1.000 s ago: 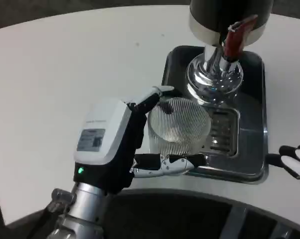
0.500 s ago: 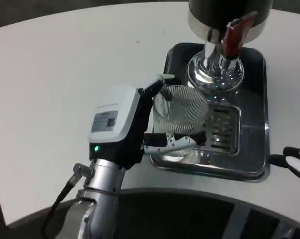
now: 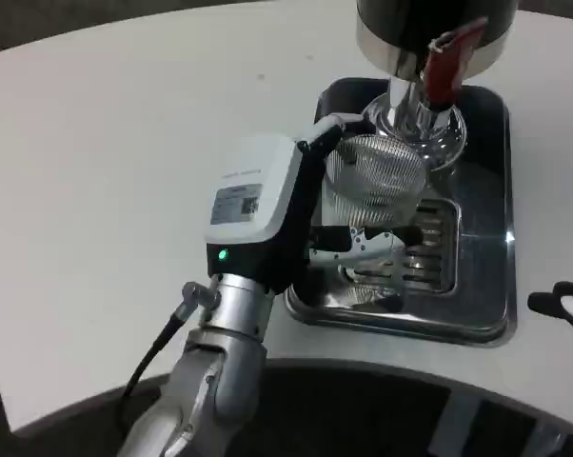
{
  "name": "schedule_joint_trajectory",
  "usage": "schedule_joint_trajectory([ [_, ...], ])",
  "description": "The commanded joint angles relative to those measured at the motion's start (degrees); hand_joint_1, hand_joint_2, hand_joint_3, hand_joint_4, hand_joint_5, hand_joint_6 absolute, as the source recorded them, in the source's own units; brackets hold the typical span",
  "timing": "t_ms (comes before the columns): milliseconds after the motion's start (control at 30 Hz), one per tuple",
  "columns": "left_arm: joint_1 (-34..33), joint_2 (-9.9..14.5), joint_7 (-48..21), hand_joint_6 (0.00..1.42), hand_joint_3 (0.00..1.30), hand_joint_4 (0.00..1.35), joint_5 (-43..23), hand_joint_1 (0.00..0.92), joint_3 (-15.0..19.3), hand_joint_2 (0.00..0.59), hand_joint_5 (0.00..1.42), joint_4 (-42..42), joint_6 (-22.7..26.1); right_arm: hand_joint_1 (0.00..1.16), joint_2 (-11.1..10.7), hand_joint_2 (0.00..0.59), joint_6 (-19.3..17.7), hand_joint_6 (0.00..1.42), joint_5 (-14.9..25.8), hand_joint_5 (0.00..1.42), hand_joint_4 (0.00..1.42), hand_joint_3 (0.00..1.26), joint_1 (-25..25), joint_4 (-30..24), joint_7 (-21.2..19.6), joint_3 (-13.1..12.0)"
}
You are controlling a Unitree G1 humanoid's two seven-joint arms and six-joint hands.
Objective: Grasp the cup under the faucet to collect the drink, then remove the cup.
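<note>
A clear ribbed cup point(image 3: 377, 179) is held by my left hand point(image 3: 267, 214), fingers wrapped around its sides. The cup hangs over the metal drip tray point(image 3: 486, 305), close to the chrome base of the drink dispenser point(image 3: 415, 119). The dispenser's red tap lever point(image 3: 444, 59) juts out above the cup's far rim. I cannot tell whether any liquid is in the cup. My right hand point(image 3: 567, 305) shows only as fingertips at the right edge, above the table beside the tray, holding nothing.
The slotted grate point(image 3: 424, 252) lies in the tray under the cup. White table point(image 3: 125, 143) stretches wide to the left. The table's curved front edge runs below the tray.
My left hand has carried the cup away from me and to the right, from the tray's front-left part toward the spot under the tap. The right hand's fingertips have hardly moved.
</note>
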Motion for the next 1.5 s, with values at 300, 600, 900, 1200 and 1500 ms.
schedule_joint_trajectory([
  [300, -3.27, -0.49, 3.53, 1.42, 0.91, 1.05, -1.07, 0.625, -3.33, 0.009, 1.20, 4.35, -0.59, 0.45, -0.24, 0.396, -2.23, 0.08, 0.44, 0.04, 0.07, 0.12, 1.48, -2.72, 2.36, 2.45],
  [600, -3.95, 0.46, 1.78, 1.35, 0.74, 0.80, -1.79, 0.597, -5.49, 0.000, 1.01, 4.78, -0.46, 0.45, 0.09, 0.396, -1.89, 0.08, 0.03, 0.04, 0.07, 0.12, 1.48, -4.60, 3.07, 4.34],
  [900, -2.80, 1.41, -1.24, 1.21, 0.59, 0.58, -2.52, 0.431, -6.14, 0.058, 0.83, 2.58, 0.78, 0.45, 0.90, 0.396, -2.04, 0.08, -2.55, 0.04, 0.07, 0.12, 1.29, -5.29, 2.93, 7.35],
  [1200, -0.40, 2.36, -3.75, 1.10, 0.48, 0.46, -2.60, 0.317, -5.95, 0.089, 0.70, -1.49, 1.08, 0.45, 2.18, 0.396, -2.14, 0.08, -11.38, 0.04, 0.07, 0.12, -1.29, -3.17, 1.69, 14.04],
  [1500, 0.42, 3.65, -3.37, 1.01, 0.46, 0.40, -0.72, 0.314, -6.06, 0.101, 0.62, -4.21, 2.92, 0.45, 2.25, 0.403, -0.42, 0.08, -13.88, 0.04, 0.07, 0.12, -4.02, -2.59, 1.38, 16.44],
])
